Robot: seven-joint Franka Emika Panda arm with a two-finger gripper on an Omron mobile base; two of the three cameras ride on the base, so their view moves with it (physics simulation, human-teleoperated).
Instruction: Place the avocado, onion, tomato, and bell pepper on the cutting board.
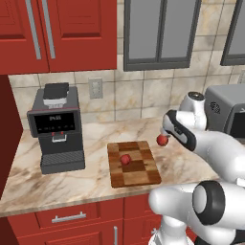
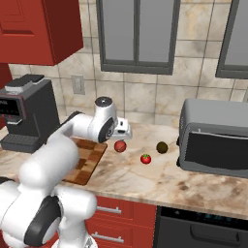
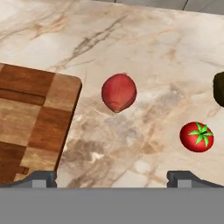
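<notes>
We see the two-finger gripper [image 3: 112, 177] hanging above the marble counter [image 3: 144, 39] with its jaws spread wide apart and nothing between them. In the hand view, straight ahead of the fingertips [image 3: 41, 177], a reddish-brown teardrop-shaped onion [image 3: 118, 92] lies on the bare stone. Off to the right of the pincer, nearer than the onion, sits the small bright red tomato with a green star-shaped stem [image 3: 197, 136]. Farther right, at the edge of that view, a dark olive-green oval shows, probably the avocado [image 3: 219, 89], though it is cut off there; the right base view shows it whole, between the tomato and a grey toaster oven [image 2: 215, 138].

To the left of the pincer lies the rectangular brown checker-patterned wooden cutting board [image 3: 30, 113], its rounded corner near the onion but not touching it. In the left base view a small plain red round item [image 1: 125, 159] rests on the board's middle; we take it for the bell pepper, but it is too small to be sure. A black coffee machine [image 1: 56, 128] stands to the left of the board.
</notes>
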